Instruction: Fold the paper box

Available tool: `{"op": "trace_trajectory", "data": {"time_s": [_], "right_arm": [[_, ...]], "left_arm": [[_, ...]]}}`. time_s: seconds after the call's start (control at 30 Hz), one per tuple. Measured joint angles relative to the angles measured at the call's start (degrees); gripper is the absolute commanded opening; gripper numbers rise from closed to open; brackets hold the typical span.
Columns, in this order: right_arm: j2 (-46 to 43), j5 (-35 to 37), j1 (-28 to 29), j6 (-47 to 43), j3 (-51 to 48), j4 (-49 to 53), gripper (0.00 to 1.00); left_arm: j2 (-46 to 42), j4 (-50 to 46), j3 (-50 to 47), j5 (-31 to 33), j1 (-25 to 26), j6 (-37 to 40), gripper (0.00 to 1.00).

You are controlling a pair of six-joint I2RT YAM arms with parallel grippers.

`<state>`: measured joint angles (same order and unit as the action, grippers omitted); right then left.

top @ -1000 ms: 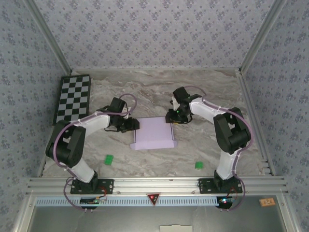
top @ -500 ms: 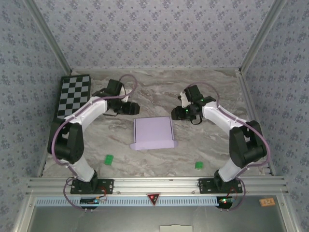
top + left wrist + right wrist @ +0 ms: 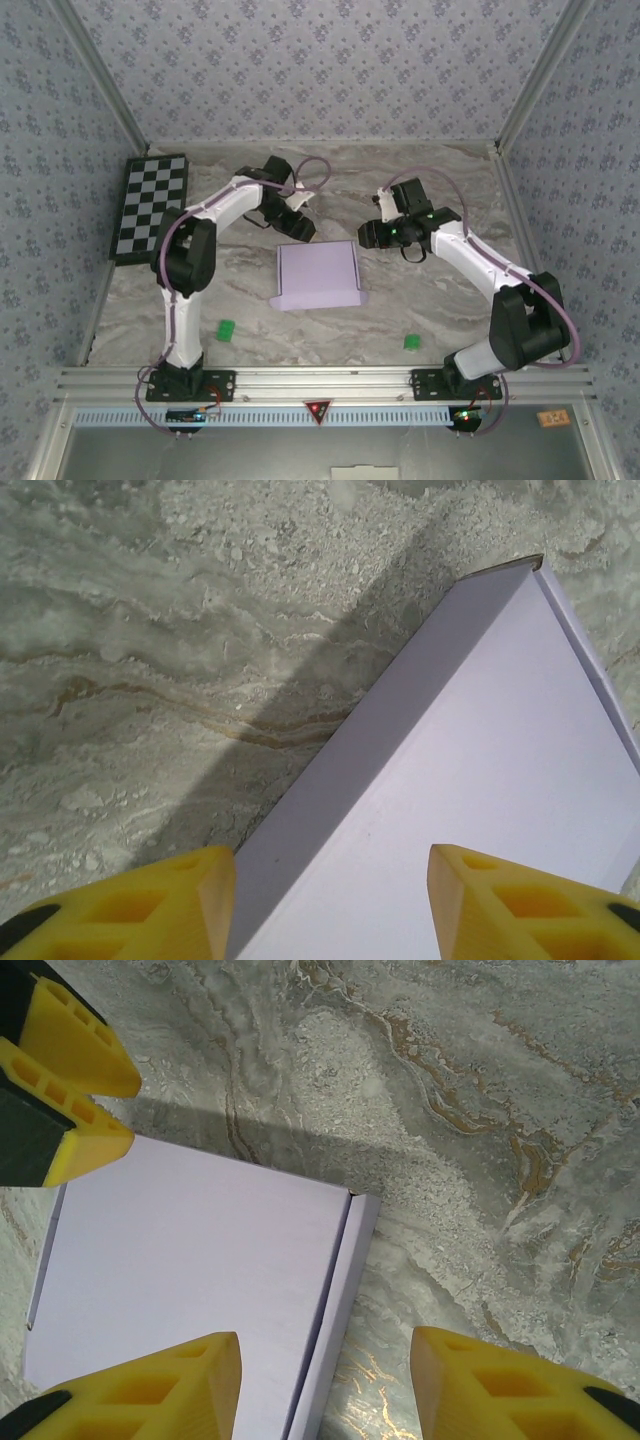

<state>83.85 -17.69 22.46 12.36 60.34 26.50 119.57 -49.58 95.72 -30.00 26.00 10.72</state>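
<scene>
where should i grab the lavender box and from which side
Probably its right edge, approached low from the right. The paper box lies flat and closed on the table, looking too wide to span, but that thin side wall stands free and lines up between the fingers of the open right gripper.

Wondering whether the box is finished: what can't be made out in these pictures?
Top view: two green bits, too small to identify.
Left wrist view: the paper box runs off the right and bottom edges.
Right wrist view: a finger of the right hand covers part of the box's edge.
Every view: the box's underside lies against the table.
</scene>
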Motion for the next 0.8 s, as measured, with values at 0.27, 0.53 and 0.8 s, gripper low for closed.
{"op": "trace_trajectory", "data": {"time_s": [0.27, 0.53, 0.8], "right_arm": [[-0.1, 0.2, -0.3, 0.0, -0.3, 0.0, 0.49], [-0.3, 0.2, -0.4, 0.0, -0.5, 0.0, 0.49], [-0.9, -1.9, -0.2, -0.5, -0.5, -0.1, 0.47]], "left_arm": [[2.5, -3.3, 1.7, -0.3, -0.1, 3.4, 0.45], [4.5, -3.0, 1.9, 0.0, -0.1, 3.2, 0.34], [4.5, -2.7, 1.9, -0.5, -0.1, 3.0, 0.25]]}}
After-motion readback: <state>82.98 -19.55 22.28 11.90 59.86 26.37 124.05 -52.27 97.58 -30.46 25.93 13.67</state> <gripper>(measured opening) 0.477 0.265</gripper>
